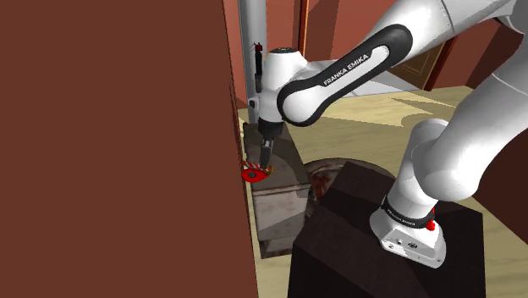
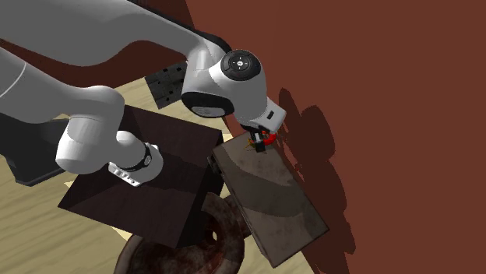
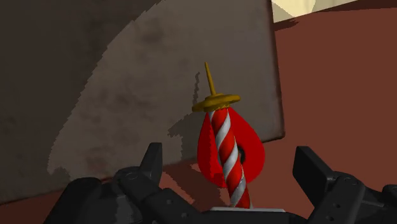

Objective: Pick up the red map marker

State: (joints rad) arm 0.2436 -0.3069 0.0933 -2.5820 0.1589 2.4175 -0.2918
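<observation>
The red map marker [image 3: 249, 147] is a red teardrop with a red-and-white twisted stem and a gold pointed tip. It lies near the corner of a worn grey table top [image 3: 114, 89], close to the brown wall. My black gripper [image 3: 232, 164] is open and straddles it; the fingers [image 3: 153, 167] stand well apart on either side without touching it. In the shoulder view the marker [image 1: 252, 174] sits just under the gripper [image 1: 265, 161], at the table's edge beside the wall. In the second exterior view the gripper [image 2: 260, 140] reaches down on the marker [image 2: 269, 142] at the table's far corner.
A tall reddish-brown wall [image 1: 118, 152] rises right beside the marker and the hand. The grey table [image 2: 272, 202] is narrow and runs along that wall. The dark stand box [image 1: 381, 245] and a round dark object on the floor [image 2: 210, 241] lie close by.
</observation>
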